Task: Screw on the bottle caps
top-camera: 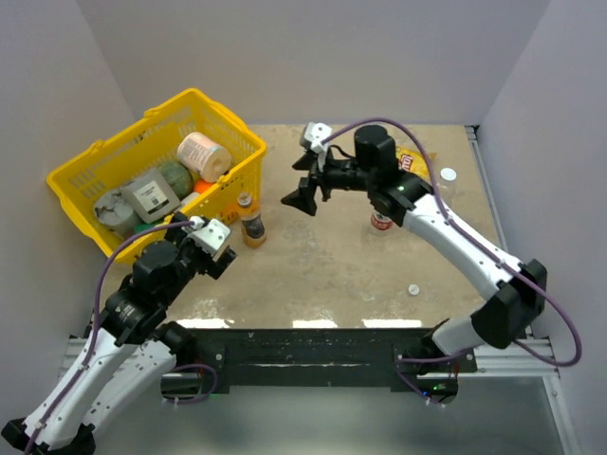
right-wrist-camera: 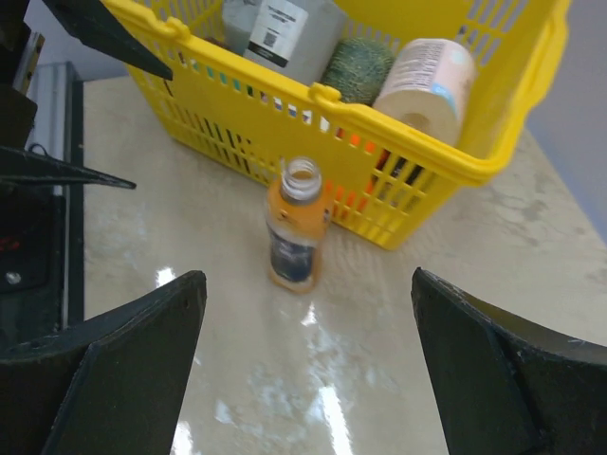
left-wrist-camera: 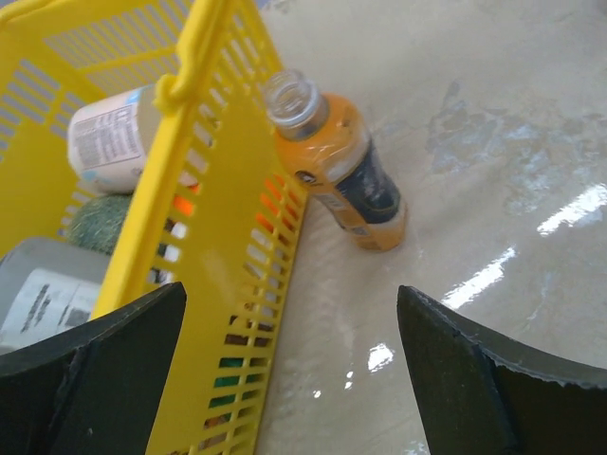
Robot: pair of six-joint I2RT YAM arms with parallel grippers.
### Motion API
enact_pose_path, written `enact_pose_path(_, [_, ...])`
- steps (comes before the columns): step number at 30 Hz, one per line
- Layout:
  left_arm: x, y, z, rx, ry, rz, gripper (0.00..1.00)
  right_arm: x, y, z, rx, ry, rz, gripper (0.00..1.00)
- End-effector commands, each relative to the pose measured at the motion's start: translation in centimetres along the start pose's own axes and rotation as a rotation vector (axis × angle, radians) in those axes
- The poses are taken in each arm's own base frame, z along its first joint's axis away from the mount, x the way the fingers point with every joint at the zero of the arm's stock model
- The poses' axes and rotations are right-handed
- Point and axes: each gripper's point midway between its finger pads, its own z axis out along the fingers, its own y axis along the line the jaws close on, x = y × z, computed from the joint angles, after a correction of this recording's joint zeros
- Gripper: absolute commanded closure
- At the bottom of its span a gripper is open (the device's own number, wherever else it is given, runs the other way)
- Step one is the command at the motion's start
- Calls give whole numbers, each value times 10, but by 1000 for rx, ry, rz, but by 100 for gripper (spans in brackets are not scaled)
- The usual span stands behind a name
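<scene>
An orange drink bottle (top-camera: 252,220) stands uncapped beside the yellow basket's front wall; it also shows in the left wrist view (left-wrist-camera: 343,171) and in the right wrist view (right-wrist-camera: 295,227). A clear bottle with a white cap (top-camera: 448,174) stands at the back right and a loose white cap (top-camera: 413,288) lies at the front right. Another small bottle (top-camera: 381,224) with red at its top stands half hidden under my right arm. My left gripper (top-camera: 204,245) (left-wrist-camera: 291,294) is open and empty, near the basket and short of the orange bottle. My right gripper (top-camera: 300,182) (right-wrist-camera: 308,277) is open and empty, above the table, facing that bottle.
The yellow basket (top-camera: 242,142) (left-wrist-camera: 204,85) (right-wrist-camera: 446,161) at the back left holds a paper roll, a green ball and grey packages. A yellow snack bag (top-camera: 414,161) lies behind my right arm. My left gripper's fingers (right-wrist-camera: 100,33) show at the right wrist view's top left.
</scene>
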Motion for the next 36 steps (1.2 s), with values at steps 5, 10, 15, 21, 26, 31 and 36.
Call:
enact_pose_path(5, [-5, 41, -20, -145, -9, -2, 1, -22, -2, 96, 54, -57, 152, 8])
enact_pose_path(10, [-12, 76, -32, -308, -39, -2, 0, -16, 13, 131, 12, -42, 204, 1])
enact_pose_path(15, [-10, 82, -38, -332, -38, -64, 0, 1, 11, 147, 103, 0, 232, 1])
enact_pose_path(21, [-13, 84, -39, -334, -42, -78, 0, 18, -3, 152, 213, 22, 273, 3])
enact_pose_path(26, [-13, 85, -38, -335, -44, -80, 0, 29, -7, 159, 228, 39, 279, 19])
enact_pose_path(31, [-12, 82, -34, -318, -42, -83, 0, 34, -4, 163, 205, 50, 266, 30])
enact_pose_path(36, [-12, 84, -33, -330, -46, -82, 0, 43, 0, 163, 188, 73, 249, 32])
